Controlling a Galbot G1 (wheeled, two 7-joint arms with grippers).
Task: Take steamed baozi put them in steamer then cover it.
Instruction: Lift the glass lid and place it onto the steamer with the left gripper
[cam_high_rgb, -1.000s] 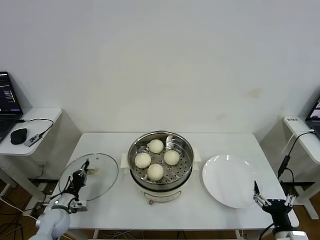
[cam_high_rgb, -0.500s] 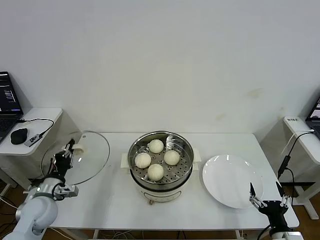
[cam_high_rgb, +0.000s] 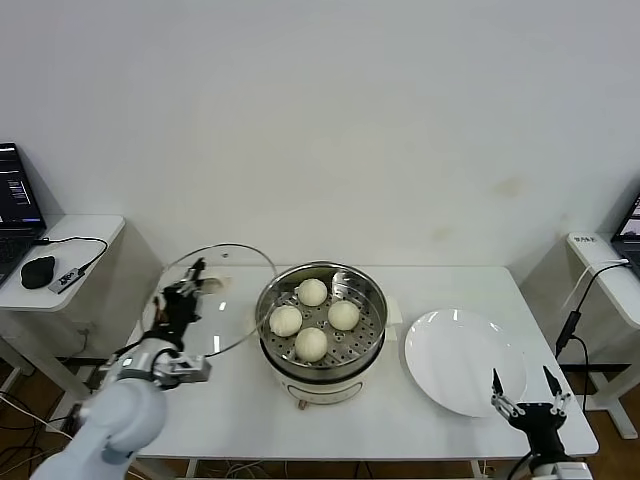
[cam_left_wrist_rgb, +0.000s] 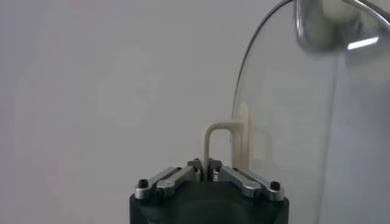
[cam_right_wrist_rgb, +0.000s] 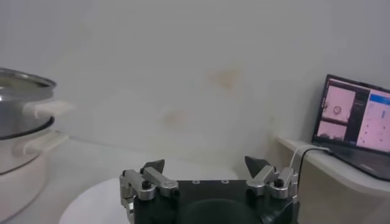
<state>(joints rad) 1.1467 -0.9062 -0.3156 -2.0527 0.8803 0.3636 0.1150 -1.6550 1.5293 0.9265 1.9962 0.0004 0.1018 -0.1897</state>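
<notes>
Now I see 4 steamed baozi inside the steamer mid-counter; my left tool clamps the glass lid beside it, right tool gaping, empty.

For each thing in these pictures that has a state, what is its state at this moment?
Steamer: uncovered, four steamed baozi on its perforated tray.
Glass lid: lifted off the table, tilted, left of the steamer, held by its handle.
Left end effector: shut on the lid handle.
Right end effector: open, holding nothing, beside the plate.
White plate: bare.
</notes>
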